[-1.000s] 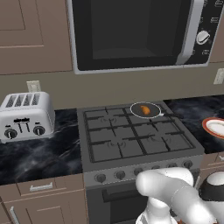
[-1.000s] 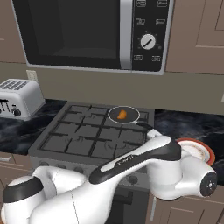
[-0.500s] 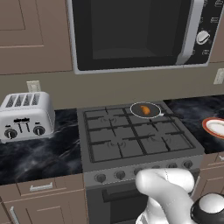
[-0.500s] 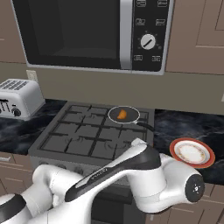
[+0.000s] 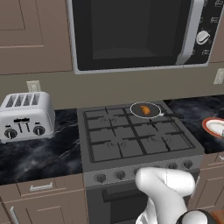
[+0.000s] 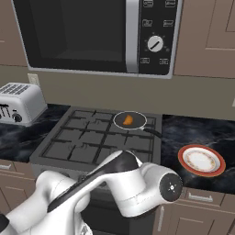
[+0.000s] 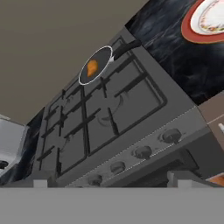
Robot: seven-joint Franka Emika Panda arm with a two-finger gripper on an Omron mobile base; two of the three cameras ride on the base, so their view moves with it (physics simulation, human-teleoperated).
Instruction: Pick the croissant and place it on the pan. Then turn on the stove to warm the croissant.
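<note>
The orange-brown croissant (image 5: 146, 110) (image 6: 129, 120) (image 7: 92, 68) lies inside the small dark pan (image 5: 138, 109) (image 6: 121, 120) (image 7: 103, 59). The pan sits on the back right burner of the grey stove (image 5: 131, 140) (image 6: 92, 142) (image 7: 131, 100), its handle pointing right. Small round knobs (image 5: 119, 175) (image 7: 142, 152) line the stove's front. In the hand view my gripper (image 7: 111, 181) hangs low in front of the stove, just before the knob row. It is open, its tips wide apart with nothing between them.
A silver toaster (image 5: 25, 116) (image 6: 18, 101) stands on the dark counter left of the stove. A white plate with an orange-red rim (image 5: 215, 127) (image 6: 202, 160) (image 7: 208, 19) lies on the counter to the right. A large microwave (image 5: 131, 30) (image 6: 96, 32) hangs above.
My arm has swung lower and to the left in front of the stove. The croissant and the pan have stayed put. The gripper's opening is unchanged.
</note>
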